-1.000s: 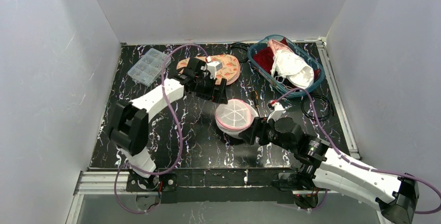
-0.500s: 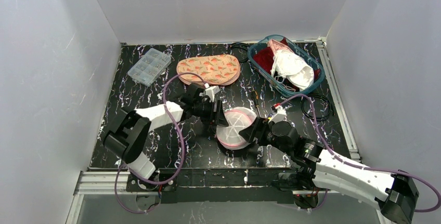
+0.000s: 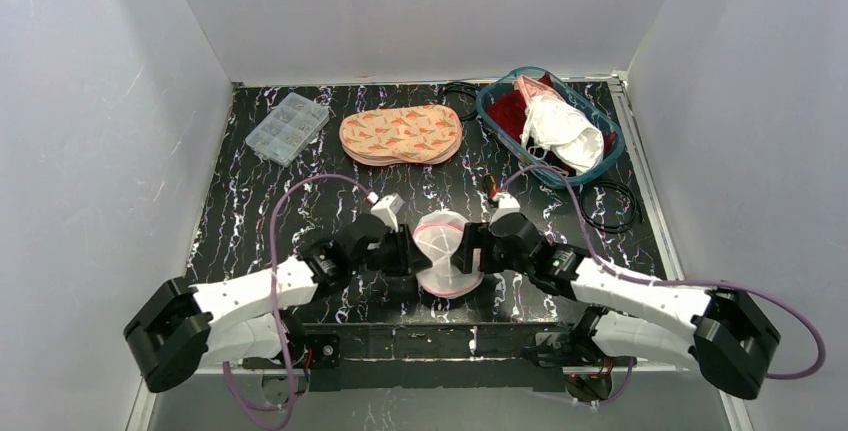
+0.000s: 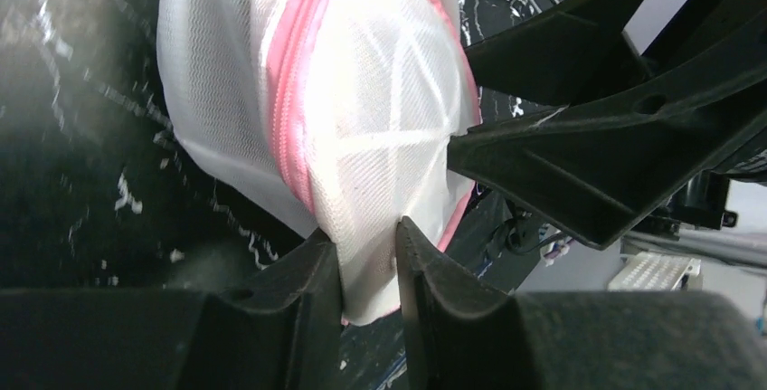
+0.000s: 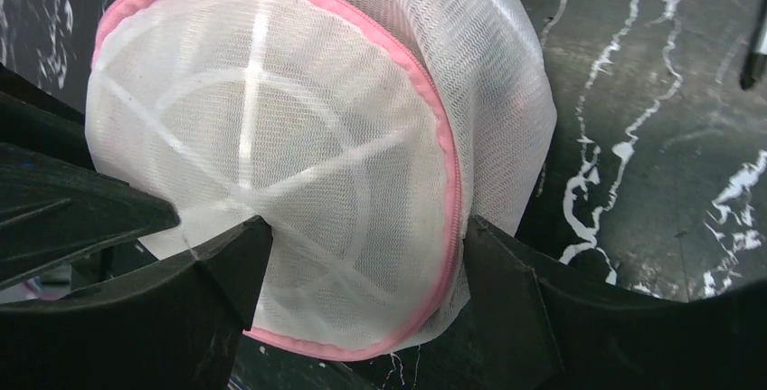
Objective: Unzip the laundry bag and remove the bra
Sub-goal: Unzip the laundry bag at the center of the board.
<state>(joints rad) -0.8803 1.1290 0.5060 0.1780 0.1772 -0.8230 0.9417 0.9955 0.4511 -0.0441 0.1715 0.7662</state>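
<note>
Two tools meet at the laundry bag [image 3: 443, 251], which stands on edge near the front middle of the tabletop [image 3: 250, 181], between the arms. The left tool [image 4: 366, 250] is clenched on a fold of white mesh at the bag's lower rim, just beside the pink zipper [image 5: 440, 150]. The right tool [image 5: 362, 232] spans the domed face from the other side, its fingers [image 5: 208, 290] still open, so it does not yet grasp the bag.

The main risk, as I judge it, is that the left grip is on cloth and not on the zipper pull. If the arms draw apart now, the mesh may stretch or slip out of the left tool's narrow pinch, which sits near the very edge of the fabric, and the zip would not open. The right tool's open jaws around a soft, springy bag could also let it twist or fold flat and drop to the tabletop.

Much is hidden. The zipper pull shows in no view, so I cannot tell where along the pink track it lies, nor whether the zip is fully closed. The bra cannot be made out through the mesh; only pale ribs show. In the top view the tools cover both sides of the bag, and the wrist views cut off its far side.
</note>
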